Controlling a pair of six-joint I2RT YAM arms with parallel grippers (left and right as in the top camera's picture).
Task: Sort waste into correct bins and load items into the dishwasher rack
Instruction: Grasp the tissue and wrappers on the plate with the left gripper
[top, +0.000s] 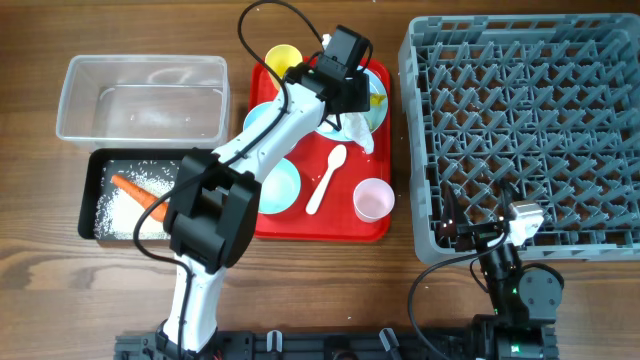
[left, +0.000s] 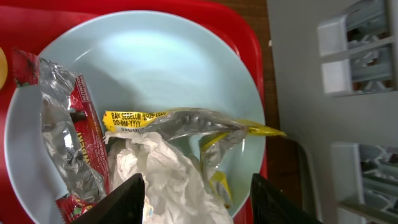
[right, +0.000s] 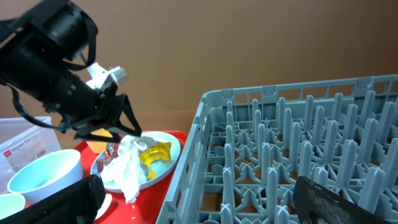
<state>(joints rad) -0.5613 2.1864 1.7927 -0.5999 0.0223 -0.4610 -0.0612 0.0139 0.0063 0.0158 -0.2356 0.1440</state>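
My left gripper (top: 347, 112) (left: 198, 202) hangs open just above the light blue plate (left: 174, 62) at the back right of the red tray (top: 330, 225). Its jaws stand either side of the crumpled white tissue (left: 168, 180), which droops over the plate's rim (right: 127, 165). On the plate lie a red wrapper (left: 81, 143) and a silver-yellow wrapper (left: 186, 121). The orange carrot (top: 135, 190) and white rice (top: 115, 215) lie in the black tray (top: 90, 195). My right gripper (top: 515, 220) (right: 199, 205) is open and empty at the front left edge of the grey rack (top: 520, 130).
On the red tray stand a yellow cup (top: 284, 60), a pink cup (top: 373, 199), a white spoon (top: 327, 180), a light blue bowl (top: 280, 185) and a second bowl (top: 262, 118) partly under my left arm. A clear tub (top: 140, 95) stands behind the black tray.
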